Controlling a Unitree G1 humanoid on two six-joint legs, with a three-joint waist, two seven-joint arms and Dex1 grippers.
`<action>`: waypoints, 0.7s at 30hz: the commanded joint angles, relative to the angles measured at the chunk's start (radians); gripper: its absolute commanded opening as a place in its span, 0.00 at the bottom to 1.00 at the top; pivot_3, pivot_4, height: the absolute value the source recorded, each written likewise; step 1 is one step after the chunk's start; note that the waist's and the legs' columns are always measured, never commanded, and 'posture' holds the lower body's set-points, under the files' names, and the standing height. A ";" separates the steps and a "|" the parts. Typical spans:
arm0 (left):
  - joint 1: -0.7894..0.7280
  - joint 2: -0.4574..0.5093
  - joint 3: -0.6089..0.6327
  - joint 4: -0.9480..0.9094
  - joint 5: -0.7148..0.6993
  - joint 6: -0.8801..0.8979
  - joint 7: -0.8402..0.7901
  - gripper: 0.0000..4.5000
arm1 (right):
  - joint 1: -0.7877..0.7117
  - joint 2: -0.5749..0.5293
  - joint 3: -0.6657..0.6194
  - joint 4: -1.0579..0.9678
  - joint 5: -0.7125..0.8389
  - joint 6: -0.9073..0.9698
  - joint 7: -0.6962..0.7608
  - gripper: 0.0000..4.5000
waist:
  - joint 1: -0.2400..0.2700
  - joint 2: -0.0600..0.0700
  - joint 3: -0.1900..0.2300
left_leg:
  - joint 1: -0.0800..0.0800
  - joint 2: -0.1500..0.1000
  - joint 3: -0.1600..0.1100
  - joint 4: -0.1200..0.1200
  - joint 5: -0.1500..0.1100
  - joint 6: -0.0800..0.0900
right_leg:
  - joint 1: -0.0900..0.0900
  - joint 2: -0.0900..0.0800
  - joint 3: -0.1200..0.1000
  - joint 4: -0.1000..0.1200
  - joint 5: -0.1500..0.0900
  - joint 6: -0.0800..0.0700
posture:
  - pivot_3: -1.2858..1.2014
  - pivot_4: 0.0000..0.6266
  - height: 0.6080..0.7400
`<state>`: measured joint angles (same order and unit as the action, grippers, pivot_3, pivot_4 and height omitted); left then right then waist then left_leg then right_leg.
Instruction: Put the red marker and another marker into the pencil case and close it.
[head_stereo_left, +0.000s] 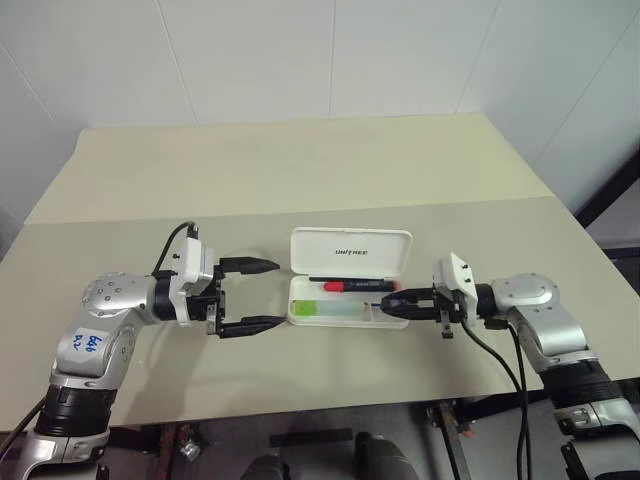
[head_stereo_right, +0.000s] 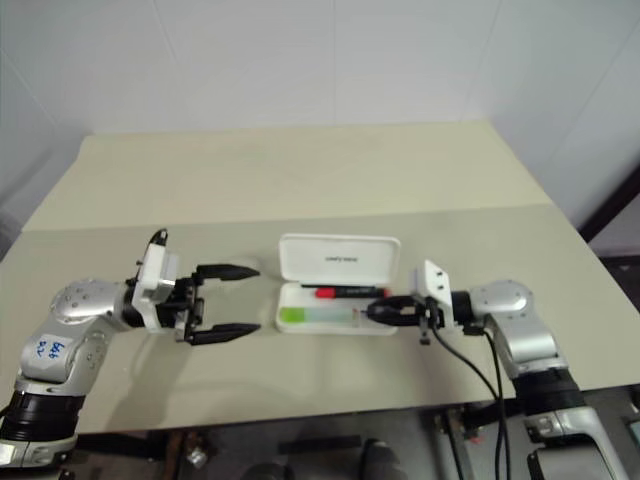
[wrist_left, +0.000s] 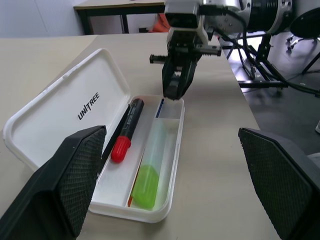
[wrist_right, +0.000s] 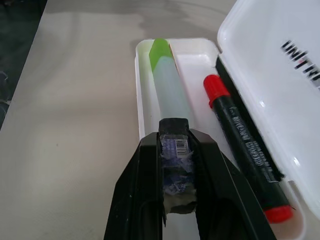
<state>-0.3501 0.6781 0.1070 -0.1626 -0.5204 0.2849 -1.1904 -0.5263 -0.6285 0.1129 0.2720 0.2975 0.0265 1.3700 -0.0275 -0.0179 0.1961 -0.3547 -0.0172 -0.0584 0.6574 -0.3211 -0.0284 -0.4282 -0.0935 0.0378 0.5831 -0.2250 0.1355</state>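
while the right claw (wrist_right: 176, 150) pinches a small labelled object over the open case (head_stereo_left: 300, 312), red marker (wrist_right: 240, 135) inside it, left claw (head_stereo_left: 252, 296) wide open

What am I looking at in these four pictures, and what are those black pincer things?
They are the two arms of a humanoid robot, each ending in a gripper with two black fingers. Two pictures come from cameras in its head, looking down over a beige table. The other two come from cameras on its wrists, looking along the fingers.

On the table lies an open white pencil case. Inside are a red marker and a lime-green highlighter.

The right gripper has its fingers closed on a small labelled object, at the case's end nearer that arm. The left gripper is wide open and holds nothing, beside the other end of the case.
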 joint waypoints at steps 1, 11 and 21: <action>0.010 0.014 0.027 -0.056 -0.033 0.006 0.012 1.00 | -0.028 0.003 -0.003 0.029 -0.003 -0.039 0.026 0.09 | 0.000 0.000 0.000 | 0.000 0.000 0.000 0.000 0.000 0.000 | 0.000 0.000 0.000 0.000 0.000 0.000 | 0.52 0.24 1.00; 0.011 0.026 0.042 -0.066 -0.038 0.015 0.026 1.00 | -0.056 0.021 0.000 0.135 -0.031 -0.091 0.068 0.40 | -0.001 0.000 0.000 | 0.000 0.000 0.000 0.000 0.000 0.000 | 0.000 0.000 0.000 0.000 0.000 0.000 | 0.52 0.24 1.00; -0.011 0.023 0.044 -0.045 -0.035 0.012 0.033 1.00 | -0.097 0.039 -0.032 0.137 -0.018 -0.119 0.053 1.00 | -0.001 0.000 0.000 | 0.000 0.000 0.000 0.000 0.000 0.000 | 0.000 0.000 0.000 0.001 0.000 0.000 | 0.52 0.24 1.00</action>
<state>-0.3443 0.6885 0.1191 -0.1876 -0.5302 0.3051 -1.1645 -0.6005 -0.5834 0.1113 0.4443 0.2546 -0.0869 1.4249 -0.0285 -0.0179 0.1961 -0.3548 -0.0172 -0.0584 0.6575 -0.3211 -0.0285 -0.4282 -0.0936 0.0378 0.5837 -0.2250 0.1355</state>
